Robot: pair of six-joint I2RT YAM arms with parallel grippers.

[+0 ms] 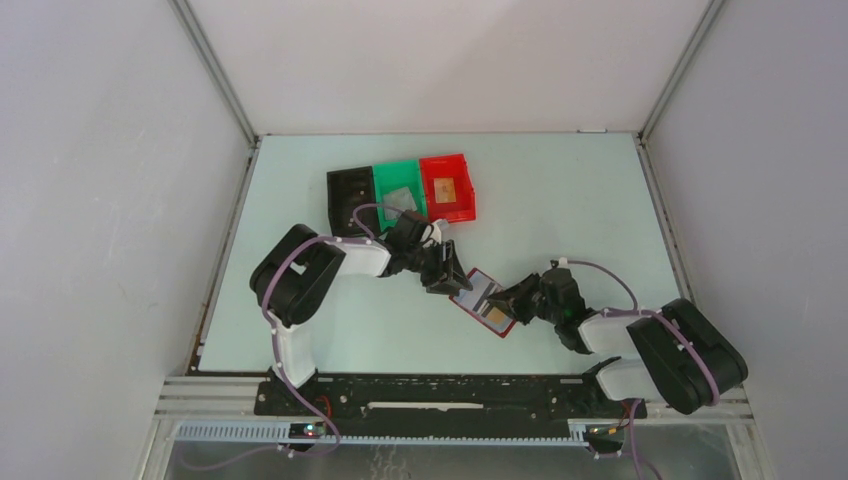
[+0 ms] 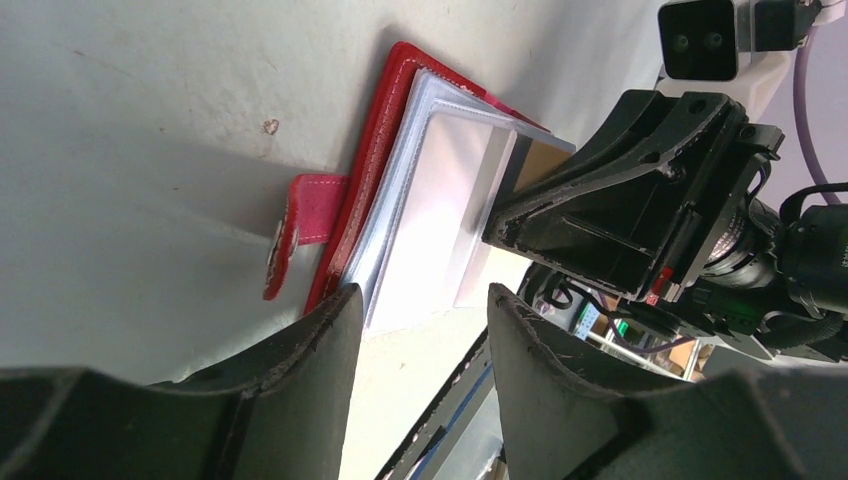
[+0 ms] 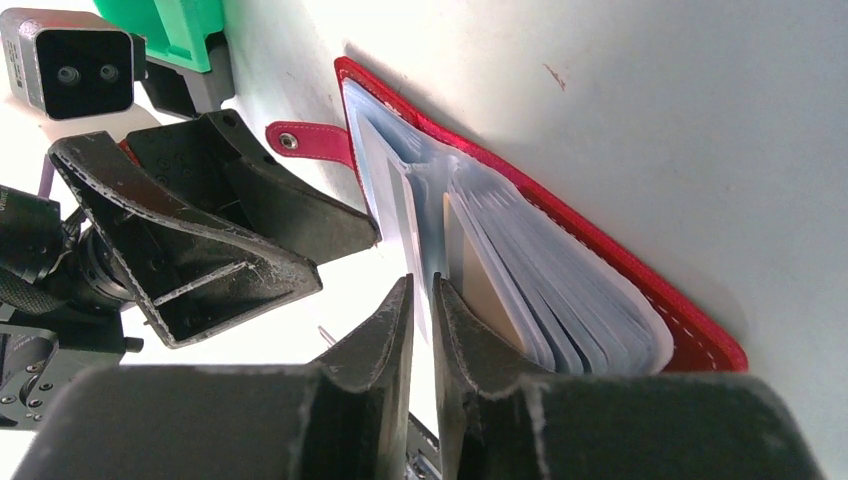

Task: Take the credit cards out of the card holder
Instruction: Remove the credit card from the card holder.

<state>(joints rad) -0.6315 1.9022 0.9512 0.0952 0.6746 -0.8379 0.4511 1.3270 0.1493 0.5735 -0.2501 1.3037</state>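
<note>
The dark-red card holder (image 1: 480, 292) lies open on the table between my two grippers, its clear sleeves fanned out. Its strap tab (image 2: 298, 225) points toward my left gripper (image 2: 422, 302), which is open and empty just short of the holder's edge. My right gripper (image 3: 422, 290) is shut on a thin pale blue-grey sheet (image 3: 403, 215) that looks like the light blue card at its sleeve. A tan card (image 3: 478, 285) sits in the sleeve beside it. In the top view the left gripper (image 1: 452, 278) and right gripper (image 1: 508, 303) flank the holder.
A black bin (image 1: 350, 200), a green bin (image 1: 385, 185) holding a grey card (image 1: 399, 197), and a red bin (image 1: 460, 205) holding a tan card (image 1: 446, 189) stand in a row behind the holder. White walls close in the table.
</note>
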